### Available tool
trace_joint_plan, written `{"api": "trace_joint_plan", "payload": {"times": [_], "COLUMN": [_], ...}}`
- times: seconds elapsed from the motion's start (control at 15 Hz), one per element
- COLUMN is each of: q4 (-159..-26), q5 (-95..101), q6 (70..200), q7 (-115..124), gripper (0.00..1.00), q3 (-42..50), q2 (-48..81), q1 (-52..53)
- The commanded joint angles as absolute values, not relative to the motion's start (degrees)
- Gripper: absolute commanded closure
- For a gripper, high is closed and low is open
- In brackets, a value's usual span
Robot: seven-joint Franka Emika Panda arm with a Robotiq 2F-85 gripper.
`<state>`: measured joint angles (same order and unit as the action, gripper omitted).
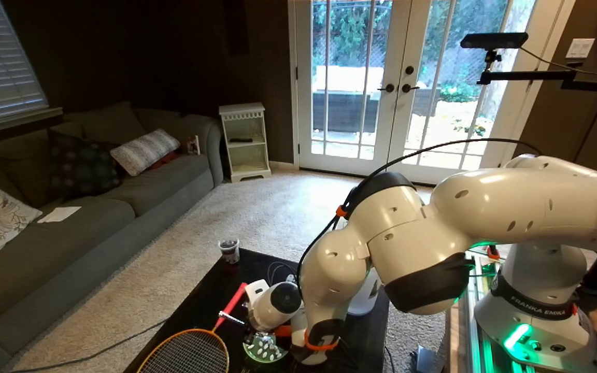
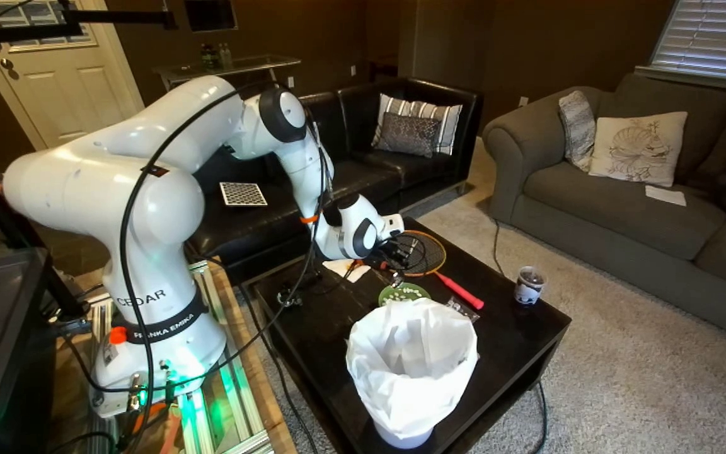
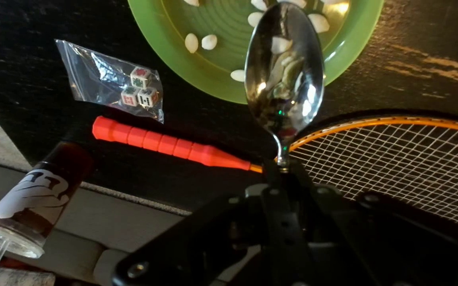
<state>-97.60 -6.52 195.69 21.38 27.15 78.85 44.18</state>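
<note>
In the wrist view my gripper (image 3: 284, 169) is shut on a shiny metal spoon (image 3: 286, 115), pinching it just behind the bowl. The spoon's bowl overlaps the edge of a green plate (image 3: 209, 86) on which several small white pieces (image 3: 209, 41) are scattered. Pale shapes show in the bowl; I cannot tell reflections from pieces there. Both exterior views have the gripper (image 2: 389, 261) low over the dark table, close to the plate (image 2: 394, 295). The spoon's handle (image 1: 232, 318) sticks out beyond the gripper in an exterior view.
A badminton racket with a red grip (image 3: 153, 141) and orange frame lies beside the plate. Close by are a clear bag of dice (image 3: 113, 83) and a dark drink cup (image 3: 34, 198). A white-lined bin (image 2: 413, 372) stands on the dark table (image 2: 508, 340).
</note>
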Motion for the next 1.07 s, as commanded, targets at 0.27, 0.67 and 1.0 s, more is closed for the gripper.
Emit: {"api": "trace_joint_plan", "payload": {"times": [0.27, 0.67, 1.0], "q4": [-97.61, -98.0, -96.82], "q5": [-18.74, -26.02, -31.24], "q6": [198.71, 207.59, 214.78], "q7": [12.35, 8.79, 2.79], "gripper": [0.98, 0.98, 0.98], "q3": [28.61, 27.49, 23.46], "q2": [80.2, 81.07, 82.01], "q1": [46.2, 46.02, 43.74]}}
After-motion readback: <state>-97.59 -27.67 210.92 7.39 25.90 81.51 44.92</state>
